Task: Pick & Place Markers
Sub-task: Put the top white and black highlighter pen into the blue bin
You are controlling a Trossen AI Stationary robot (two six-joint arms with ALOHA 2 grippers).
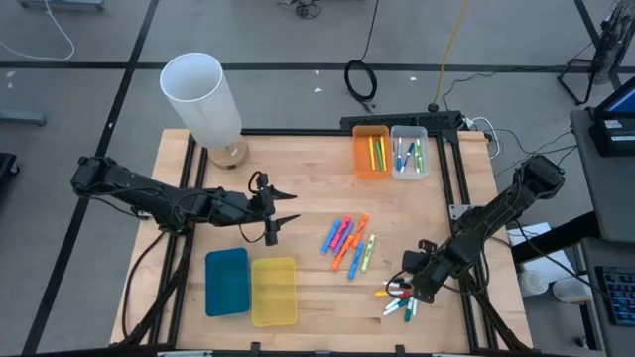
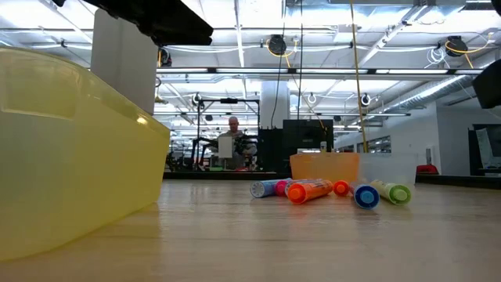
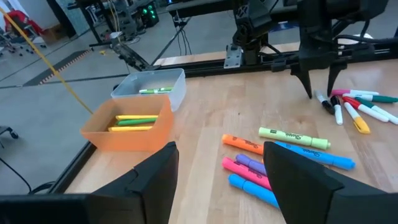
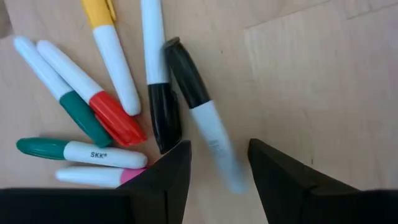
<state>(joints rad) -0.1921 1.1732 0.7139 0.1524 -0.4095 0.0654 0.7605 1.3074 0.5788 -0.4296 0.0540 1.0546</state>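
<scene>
The right gripper (image 1: 415,285) hangs low over a little pile of thin white markers (image 4: 112,93) near the desk (image 1: 308,178) edge. Its fingers are a bit apart and hold nothing. One black-capped marker (image 4: 199,102) lies right between the fingertips, with the red, green and yellow-capped ones just beside it. The left gripper (image 1: 283,209) waits wide open and empty over the middle of the desk. A bunch of bright highlighters (image 1: 349,243) lies just ahead of it. Farther off sit an orange bin (image 1: 370,152) and a clear bin (image 1: 409,151) with pens inside.
</scene>
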